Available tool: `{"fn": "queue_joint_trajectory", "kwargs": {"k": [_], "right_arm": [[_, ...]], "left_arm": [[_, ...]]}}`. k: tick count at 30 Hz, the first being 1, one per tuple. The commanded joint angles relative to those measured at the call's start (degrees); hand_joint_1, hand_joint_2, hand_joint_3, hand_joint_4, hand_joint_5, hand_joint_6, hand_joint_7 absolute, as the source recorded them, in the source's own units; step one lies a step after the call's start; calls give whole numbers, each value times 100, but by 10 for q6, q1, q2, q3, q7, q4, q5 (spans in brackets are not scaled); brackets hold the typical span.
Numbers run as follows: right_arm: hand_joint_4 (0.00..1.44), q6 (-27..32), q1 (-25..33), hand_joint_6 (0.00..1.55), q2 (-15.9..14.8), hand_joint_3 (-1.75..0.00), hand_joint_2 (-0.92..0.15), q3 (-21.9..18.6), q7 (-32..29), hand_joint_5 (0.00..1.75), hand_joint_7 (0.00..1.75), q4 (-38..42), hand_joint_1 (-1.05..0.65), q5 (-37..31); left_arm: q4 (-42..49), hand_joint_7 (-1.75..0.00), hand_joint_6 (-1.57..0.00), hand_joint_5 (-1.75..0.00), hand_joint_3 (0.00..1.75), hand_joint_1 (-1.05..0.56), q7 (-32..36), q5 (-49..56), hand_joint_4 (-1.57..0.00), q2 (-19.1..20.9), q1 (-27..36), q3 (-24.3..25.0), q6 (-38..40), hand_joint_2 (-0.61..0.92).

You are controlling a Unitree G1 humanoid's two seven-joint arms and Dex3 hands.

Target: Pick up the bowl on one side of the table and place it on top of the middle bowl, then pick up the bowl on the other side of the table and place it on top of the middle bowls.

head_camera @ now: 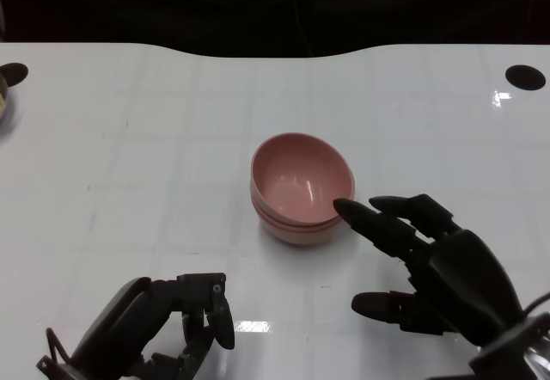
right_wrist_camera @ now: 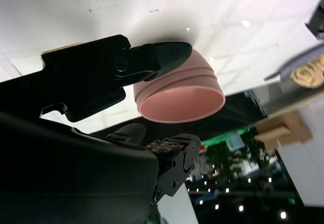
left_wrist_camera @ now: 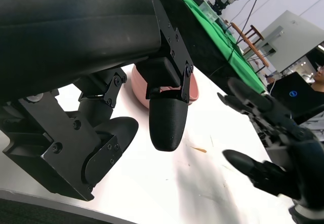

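**A:** Where do your bowls sit right now?

**B:** You have a pink bowl stack [head_camera: 301,189] in the middle of the white worktop [head_camera: 137,156]. From the head view you can see two rims nested at the side; the right wrist view shows ridges on the outer wall [right_wrist_camera: 179,89], but you cannot count the bowls for certain there.

**A:** And your right hand?

**B:** Your right hand [head_camera: 434,264] lies just beside the stack, on its right. Its fingers [head_camera: 369,219] are spread and hold nothing. One fingertip reaches the stack's near rim; whether it touches, you cannot tell from above. In the right wrist view a fingertip [right_wrist_camera: 169,54] overlaps the bowl wall.

**A:** Your left hand?

**B:** Your left hand [head_camera: 163,320] sits low at the near edge, well apart from the stack, fingers [head_camera: 215,307] curled inward with nothing in them. Its wrist and part of the palm are cut off by the frame.

**A:** Anything else you can make out?

**B:** You see a dark round mark [head_camera: 525,76] at the far right of the worktop, and at the far left a partly cropped object [head_camera: 4,96] you cannot identify. In the left wrist view the stack [left_wrist_camera: 139,89] is mostly hidden behind your own fingers [left_wrist_camera: 169,117].
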Motion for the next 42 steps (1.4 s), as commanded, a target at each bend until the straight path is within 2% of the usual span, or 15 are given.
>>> {"fn": "queue_joint_trajectory", "kwargs": {"k": [1, 3, 4, 5, 6, 11, 17, 21, 22, 23, 24, 26, 32, 38, 42], "right_arm": [[18, -15, 8, 39, -8, -8, -92, -14, -11, 65, 7, -2, -46, 8], [18, -16, 16, 39, -7, -8, -92, -20, -6, 65, 7, -10, -46, 14], [19, -25, 44, 40, -6, -8, -92, -36, -5, 66, 8, -32, -45, 43], [35, -37, 65, 56, -4, -8, -91, -50, -7, 75, 16, -45, -33, 67], [42, -47, 81, 63, -2, -7, -91, -60, -10, 79, 20, -53, -27, 84], [61, -93, 99, 82, 5, -7, -92, -81, -31, 91, 28, -44, -17, 90], [72, -132, 110, 94, 17, -10, -92, -94, -38, 101, 35, -37, -12, 98], [73, -139, 111, 95, 22, -12, -91, -101, -34, 104, 37, -34, -12, 97], [73, -156, 115, 95, 30, -12, -91, -101, -34, 104, 37, -26, -12, 119], [79, -175, 116, 100, 36, -24, -84, -102, -34, 118, 48, -14, -3, 142], [85, -192, 118, 95, 40, -104, -43, -102, -32, 143, 85, -3, 9, 163], [89, -215, 118, 94, 45, -138, -28, -103, -18, 151, 102, 17, 14, 192], [96, -247, 112, 95, 51, -171, -13, -119, 8, 162, 129, 52, 14, 215], [97, -260, 109, 94, 60, -175, -11, -130, 28, 165, 135, 64, 15, 227], [97, -243, 114, 90, 80, -175, -14, -134, 56, 170, 149, 59, 6, 271]], "left_arm": [[-6, -151, -78, -175, 148, -1, 3, 2, -81, 8, 5, 4, 2, 34], [-6, -151, -78, -175, 148, -1, 3, 2, -81, 8, 5, 4, 2, 35], [-1, -151, -78, -175, 148, -1, 3, -1, -80, 7, 2, 4, -4, 35], [5, -151, -78, -175, 148, 0, 3, -3, -81, 7, -1, 4, -8, 35], [9, -151, -78, -175, 148, 1, 3, -3, -81, 7, -3, 5, -11, 35], [8, -152, -77, -175, 147, 0, 1, -3, -80, 9, -4, 7, -5, 36], [10, -153, -77, -175, 147, 1, 0, -7, -80, 10, -2, 7, -9, 36], [10, -153, -76, -175, 148, 1, 0, -8, -80, 10, -2, 7, -10, 36], [12, -153, -76, -175, 148, 1, 1, -7, -80, 11, -2, 9, -13, 36], [15, -153, -76, -175, 148, 2, 2, -7, -80, 12, -2, 10, -17, 35], [18, -152, -77, -175, 149, 3, 3, -8, -80, 13, -1, 11, -21, 35], [24, -151, -77, -175, 149, 3, 3, -9, -80, 14, -1, 13, -25, 35], [26, -150, -78, -175, 148, 4, 4, -10, -79, 10, 2, 16, -24, 35], [30, -148, -79, -174, 150, 4, 5, -10, -80, 8, 0, 18, -28, 32], [32, -146, -82, -171, 149, 2, 3, -30, -83, 0, 1, 24, -21, 30]]}}
